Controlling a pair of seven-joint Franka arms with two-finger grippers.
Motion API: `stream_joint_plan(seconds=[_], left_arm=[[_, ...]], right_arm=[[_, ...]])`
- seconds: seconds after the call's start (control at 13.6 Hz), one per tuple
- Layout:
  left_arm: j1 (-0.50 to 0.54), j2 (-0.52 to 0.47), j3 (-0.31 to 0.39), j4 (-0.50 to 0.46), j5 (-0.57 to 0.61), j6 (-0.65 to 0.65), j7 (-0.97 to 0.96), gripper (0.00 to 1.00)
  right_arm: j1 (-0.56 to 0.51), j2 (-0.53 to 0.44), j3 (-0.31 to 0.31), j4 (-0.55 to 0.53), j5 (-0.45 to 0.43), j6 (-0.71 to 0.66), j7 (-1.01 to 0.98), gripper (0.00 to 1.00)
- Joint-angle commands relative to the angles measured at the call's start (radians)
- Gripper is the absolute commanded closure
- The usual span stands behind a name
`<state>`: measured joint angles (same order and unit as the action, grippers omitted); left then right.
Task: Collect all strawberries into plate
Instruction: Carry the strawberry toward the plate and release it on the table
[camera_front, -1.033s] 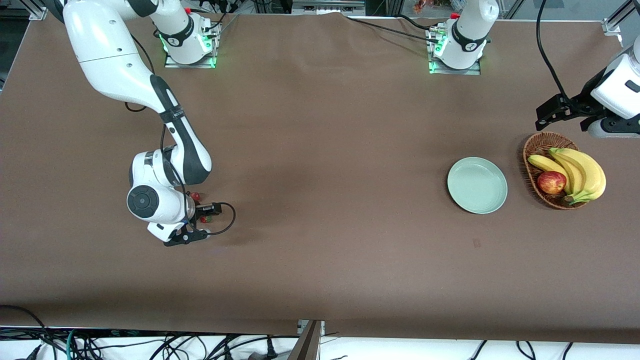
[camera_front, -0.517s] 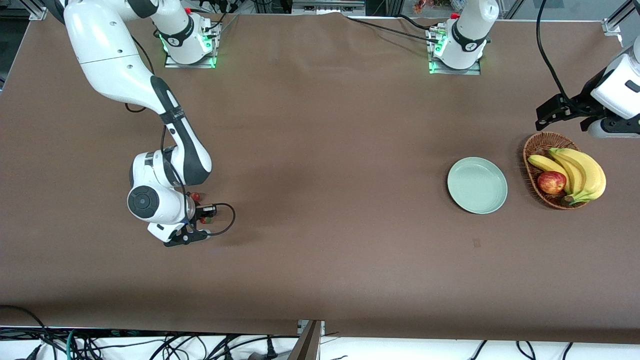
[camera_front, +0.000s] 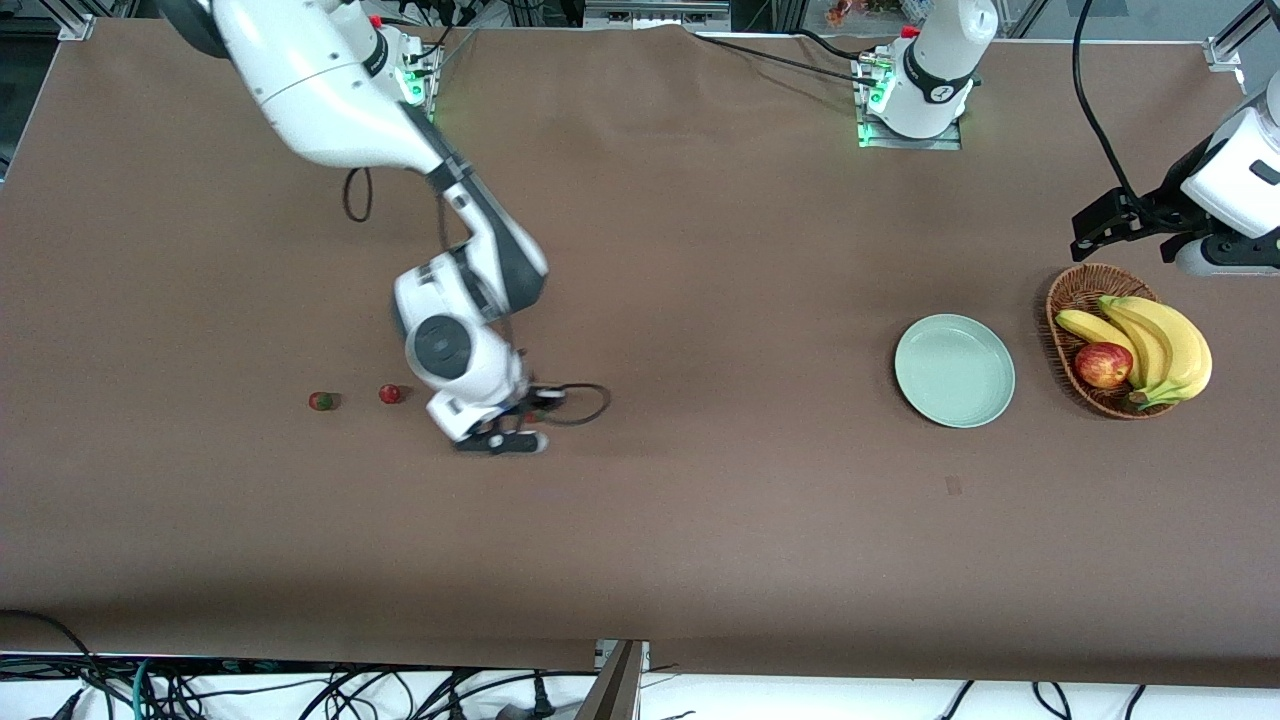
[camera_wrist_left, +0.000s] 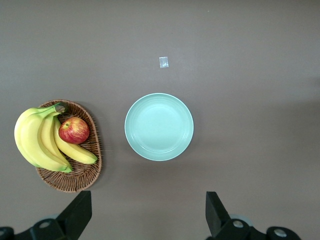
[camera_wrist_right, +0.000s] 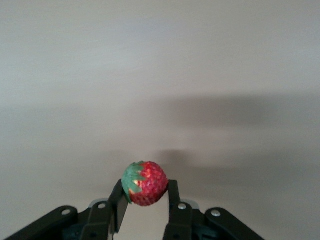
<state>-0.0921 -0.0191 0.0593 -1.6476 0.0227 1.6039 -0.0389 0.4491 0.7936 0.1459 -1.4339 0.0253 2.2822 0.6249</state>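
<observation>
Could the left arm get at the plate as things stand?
Probably yes. The left gripper hangs open above the table beside the basket, the plate lies bare in its wrist view, and nothing stands between them.

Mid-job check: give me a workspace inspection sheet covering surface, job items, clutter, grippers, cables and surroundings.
Surface: brown table, one small pale mark beside the plate.
Job items: plate holds no berries; two strawberries lie on the table toward the right arm's end; held strawberry is clamped in the right gripper.
Clutter: wicker basket with bananas and apple, beside the plate.
Grippers: right gripper shut on the berry, above bare table; left gripper open, waiting high over the plate area.
Cables: black loop at the right wrist; more cables below the table edge nearest the front camera.
Surroundings: metal frame parts and some equipment beyond the table's far edge.
</observation>
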Motion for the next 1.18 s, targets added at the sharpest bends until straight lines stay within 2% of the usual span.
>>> stream_joint_plan(seconds=[0.0, 0.22, 0.44, 0.66, 0.74, 0.81, 0.96, 1.11], left_arm=[[-0.005, 0.002, 0.004, 0.015, -0.007, -0.009, -0.001, 0.0], [-0.005, 0.001, 0.002, 0.015, -0.007, -0.009, -0.001, 0.0], [-0.005, 0.002, 0.002, 0.015, -0.007, -0.009, -0.001, 0.0], [-0.005, 0.002, 0.002, 0.015, -0.009, -0.009, -0.001, 0.0], [-0.005, 0.002, 0.002, 0.017, -0.007, -0.009, -0.002, 0.0], [-0.003, 0.002, 0.004, 0.015, -0.01, -0.009, -0.003, 0.0], [0.006, 0.018, 0.005, 0.015, -0.059, -0.015, -0.001, 0.0], [0.002, 0.019, 0.002, 0.015, -0.063, -0.015, -0.001, 0.0]], right_arm=[[0.12, 0.035, 0.001, 0.03, 0.004, 0.165, 0.272, 0.93], [0.276, 0.149, 0.006, 0.114, 0.002, 0.391, 0.436, 0.93], [0.371, 0.254, 0.006, 0.226, 0.002, 0.471, 0.542, 0.92], [0.43, 0.328, 0.006, 0.273, 0.002, 0.568, 0.599, 0.81], [0.433, 0.331, 0.006, 0.273, 0.002, 0.58, 0.599, 0.6], [0.433, 0.325, 0.003, 0.273, -0.001, 0.576, 0.592, 0.01], [0.401, 0.296, -0.002, 0.273, 0.002, 0.554, 0.582, 0.0], [0.327, 0.236, 0.006, 0.273, -0.005, 0.456, 0.566, 0.0]])
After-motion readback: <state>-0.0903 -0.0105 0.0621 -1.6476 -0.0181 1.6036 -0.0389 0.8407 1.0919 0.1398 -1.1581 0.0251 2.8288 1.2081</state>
